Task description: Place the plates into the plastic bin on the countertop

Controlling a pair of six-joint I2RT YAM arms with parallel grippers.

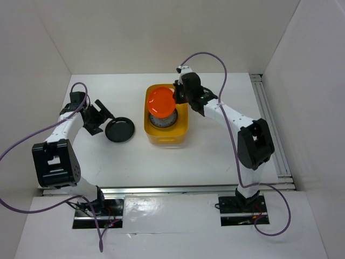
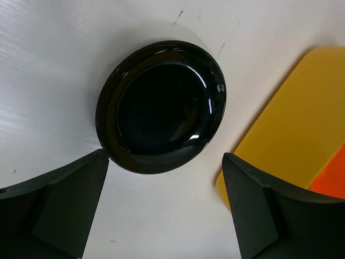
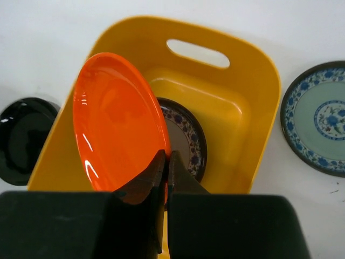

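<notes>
The yellow plastic bin stands mid-countertop. My right gripper is shut on the rim of an orange plate, holding it tilted over the bin. A grey-blue patterned plate lies inside the bin below it. Another patterned plate lies on the countertop beside the bin; the right arm hides it from above. A glossy black plate lies left of the bin. My left gripper hovers open beside it, touching nothing.
White walls close in the countertop at the back and both sides. A metal rail runs along the front edge and another rail along the right side. The bin's corner sits close to the right of my left gripper's fingers.
</notes>
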